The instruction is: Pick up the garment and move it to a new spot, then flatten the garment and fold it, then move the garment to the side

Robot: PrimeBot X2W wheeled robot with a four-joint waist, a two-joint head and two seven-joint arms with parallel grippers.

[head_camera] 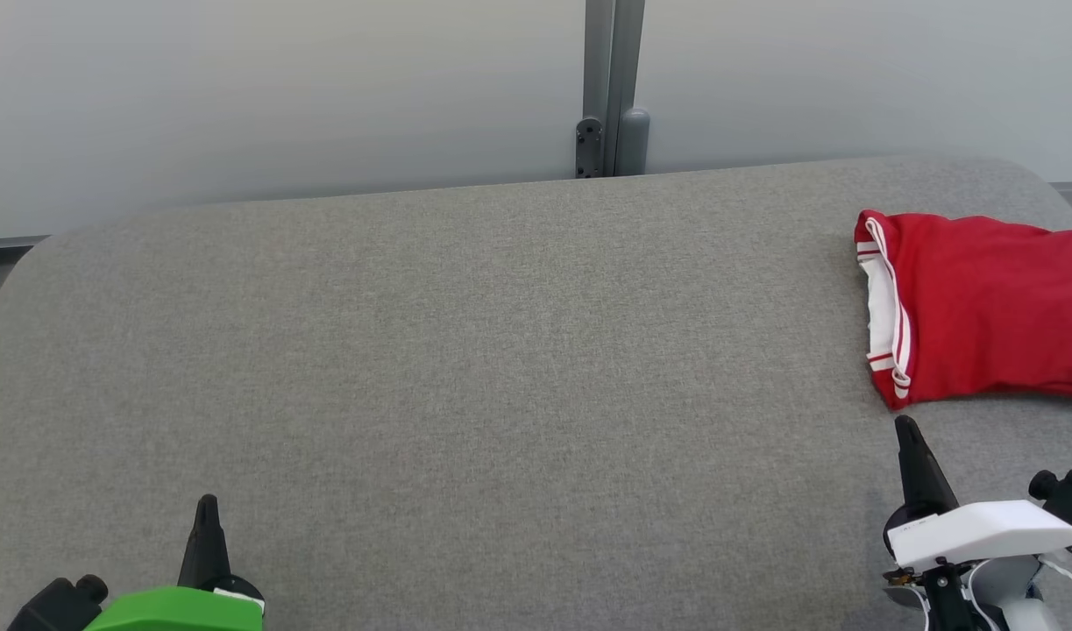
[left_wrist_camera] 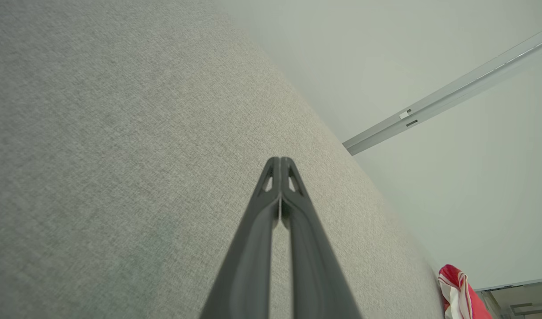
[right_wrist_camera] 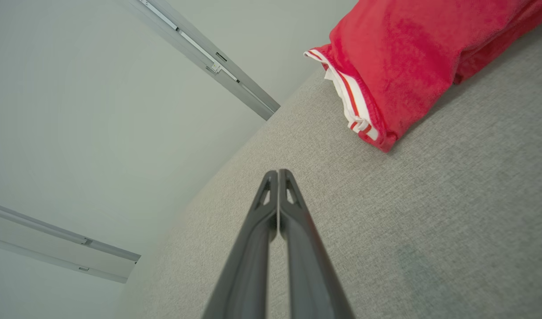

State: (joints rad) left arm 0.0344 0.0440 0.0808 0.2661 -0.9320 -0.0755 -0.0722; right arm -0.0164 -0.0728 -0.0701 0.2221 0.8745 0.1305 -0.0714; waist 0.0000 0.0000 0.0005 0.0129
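**Near edge, lower left.** The left end effector (head_camera: 206,510) sits below a green housing (head_camera: 178,610). Its two dark fingers are pressed together into a single tip and grip nothing. In the left wrist view the closed fingers (left_wrist_camera: 271,208) point along bare grey fabric.

**Near edge, lower right.** The right end effector (head_camera: 904,429) is carried on a white housing (head_camera: 983,530). It is likewise closed and empty. Its tip points toward the garment's near left corner. The right wrist view shows a strip of bare fabric between the tip (right_wrist_camera: 277,173) and the cloth, so the two are apart.

**Middle ground.** The surface (head_camera: 500,394) is covered in grey woven fabric and has rounded corners.

**Right side, toward the far edge.** The garment (head_camera: 991,307) is red and lies folded in a flat, roughly rectangular packet on the surface. It is well apart from the left end effector. White trim with red stripes runs along its left edge, and its right part runs past the picture's edge.

**Background.** A pale wall (head_camera: 281,96) stands behind the surface. A grey metal post (head_camera: 613,79) rises at its centre.
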